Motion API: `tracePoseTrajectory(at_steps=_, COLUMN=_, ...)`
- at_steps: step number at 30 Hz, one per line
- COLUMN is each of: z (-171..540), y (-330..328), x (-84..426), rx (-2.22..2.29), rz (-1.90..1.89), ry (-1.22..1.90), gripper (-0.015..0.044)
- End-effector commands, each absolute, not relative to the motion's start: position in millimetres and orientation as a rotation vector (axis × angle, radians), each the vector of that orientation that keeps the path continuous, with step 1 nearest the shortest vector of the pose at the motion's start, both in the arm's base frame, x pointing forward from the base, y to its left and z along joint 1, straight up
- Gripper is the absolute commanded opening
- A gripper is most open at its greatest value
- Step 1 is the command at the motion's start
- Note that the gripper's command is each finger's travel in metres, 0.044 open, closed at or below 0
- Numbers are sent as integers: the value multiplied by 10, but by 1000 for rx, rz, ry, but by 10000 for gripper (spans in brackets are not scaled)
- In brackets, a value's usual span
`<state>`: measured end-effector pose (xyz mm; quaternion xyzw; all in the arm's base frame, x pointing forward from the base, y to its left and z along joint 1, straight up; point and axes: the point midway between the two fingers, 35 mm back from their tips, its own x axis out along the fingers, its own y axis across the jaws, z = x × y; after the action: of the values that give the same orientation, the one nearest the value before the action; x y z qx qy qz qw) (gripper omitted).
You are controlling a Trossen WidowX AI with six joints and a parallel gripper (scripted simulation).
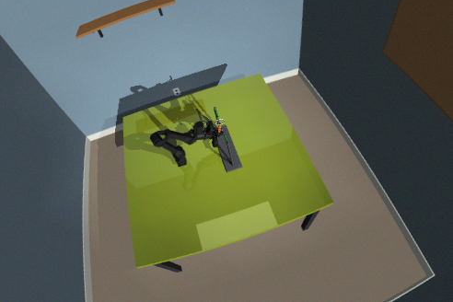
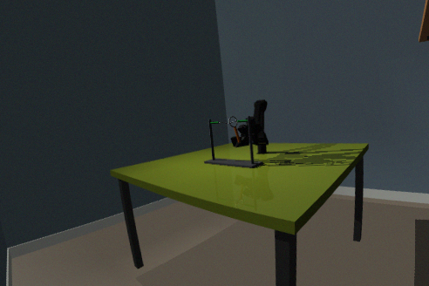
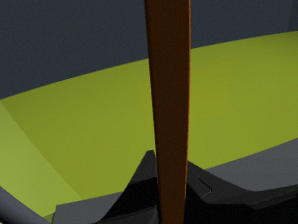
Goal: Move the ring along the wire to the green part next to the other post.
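My gripper (image 1: 218, 133) (image 2: 238, 141) (image 3: 157, 156) is shut on the orange handle (image 1: 219, 128) (image 2: 236, 133) (image 3: 170, 100), which rises from between the fingers. The ring (image 1: 224, 121) (image 2: 229, 120) is above the handle, around the wire, over its thin grey part between the green parts. In the exterior view it is nearer the right green part (image 2: 242, 121) than the left green part (image 2: 214, 122). The gap between ring and wire is too small to judge. The ring is out of the wrist view.
The left post (image 2: 212, 142) and right post (image 2: 251, 144) stand on a dark base (image 1: 234, 166) (image 2: 227, 163) on the green table (image 1: 175, 219) (image 2: 192, 181) (image 3: 90, 130). The arm (image 1: 172, 134) reaches toward the wire from the left in the top view.
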<state>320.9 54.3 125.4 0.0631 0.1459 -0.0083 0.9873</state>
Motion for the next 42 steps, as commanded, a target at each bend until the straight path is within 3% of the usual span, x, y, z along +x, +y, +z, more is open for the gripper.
tracePoseTrajectory(at_steps=1, z=1253, y=542, x=3207, rx=92, rz=5, ry=291, gripper=-150)
tracePoseTrajectory(at_steps=42, z=1250, y=829, x=3204, rx=4, rz=89, ry=281, gripper=-150)
